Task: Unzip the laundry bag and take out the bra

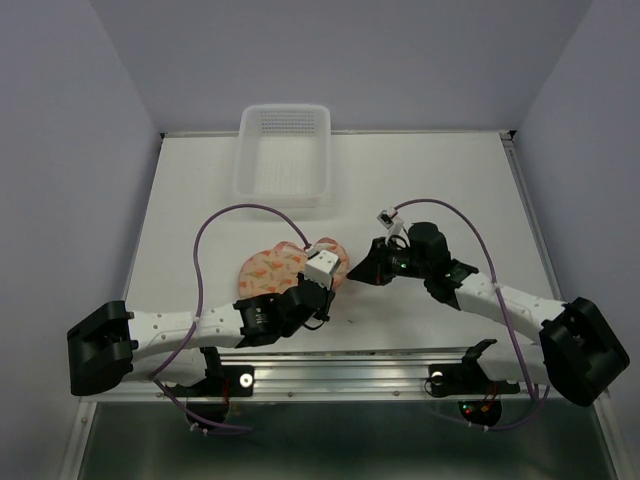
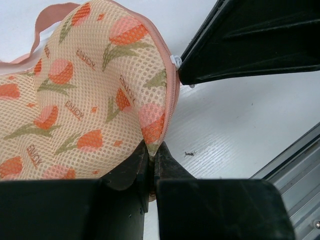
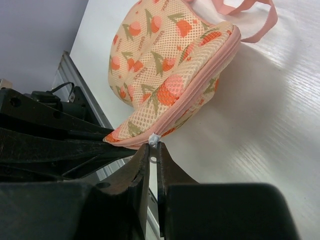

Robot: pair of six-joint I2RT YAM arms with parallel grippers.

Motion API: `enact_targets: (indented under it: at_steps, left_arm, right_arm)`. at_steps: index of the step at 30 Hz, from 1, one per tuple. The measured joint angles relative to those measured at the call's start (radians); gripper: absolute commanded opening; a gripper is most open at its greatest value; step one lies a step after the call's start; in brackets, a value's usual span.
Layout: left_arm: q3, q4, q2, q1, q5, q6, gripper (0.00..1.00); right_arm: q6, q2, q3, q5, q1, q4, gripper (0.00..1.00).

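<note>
The zipper pull [image 3: 154, 138] is pinched by the right end effector [image 3: 153, 152], the laundry bag [image 2: 85, 95] by the left end effector [image 2: 151, 156], so either grip's probably lost if yanked sideways.

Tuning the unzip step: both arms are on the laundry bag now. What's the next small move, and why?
Probably: right fingers draw the white zipper pull along the pink zipper trim while left fingers hold. The pull looks pinched in the right fingers, the zip ahead is shut, and the left fingers clamp the edge of the laundry bag as anchor.
</note>
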Motion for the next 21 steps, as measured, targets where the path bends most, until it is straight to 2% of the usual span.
enact_targets:
  at_steps: [10,19,20,21]
  left_arm:
    - [-0.002,0.019,0.0,0.0,0.023,-0.016,0.08]
    - [-0.033,0.061,0.0,0.0,0.037,-0.057,0.09]
    - [-0.035,0.051,0.0,0.0,0.032,-0.065,0.1]
    - [-0.039,0.033,0.0,0.001,0.02,-0.078,0.19]
  right_arm:
    - [-0.038,-0.1,0.011,0.145,-0.014,-0.16,0.01]
    - [-0.044,-0.119,0.06,0.264,-0.053,-0.28,0.01]
    - [-0.049,-0.122,0.06,0.285,-0.055,-0.284,0.01]
    - [-0.056,-0.129,0.06,0.306,-0.066,-0.294,0.01]
